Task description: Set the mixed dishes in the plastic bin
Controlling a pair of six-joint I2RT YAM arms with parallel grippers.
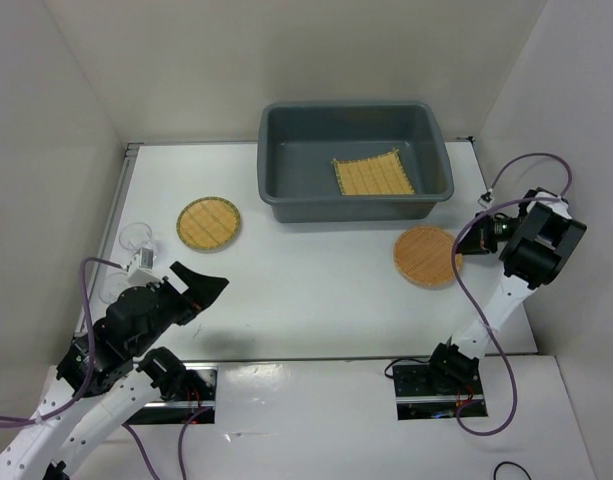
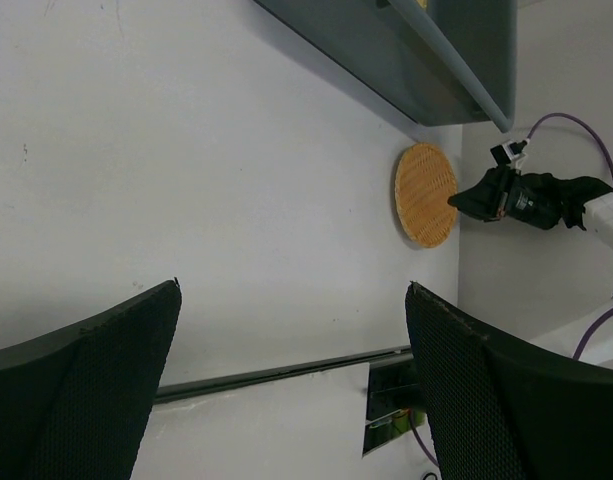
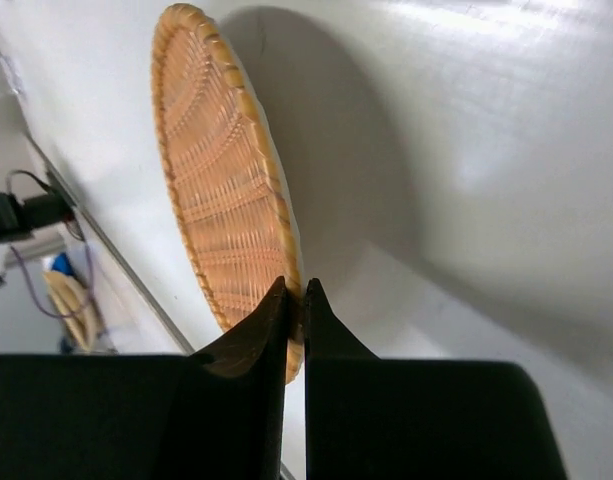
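— Right hand [image 3: 295,290] first: what has it got?
— Its two black fingers are pressed together on the rim of the orange-brown disc [image 3: 221,190], pinching the edge that faces the arm. The disc is on the counter [image 1: 316,290], at the right, just in front of the bin's right corner and outside it.
— And the left hand [image 2: 291,290]?
— Spread wide, nothing between its fingers, over the near left part of the counter.
— Further out?
— The green-rimmed disc [image 1: 209,222] lies flat just beyond the left hand, left of the bin. The clear glass cup [image 1: 136,238] stands near the counter's left edge, apart from that disc.
— The bin itself?
— The grey bin [image 1: 276,195] sits at the far middle of the counter. The square woven mat [image 1: 373,176] lies inside on its floor, towards the right end, turned a little askew.
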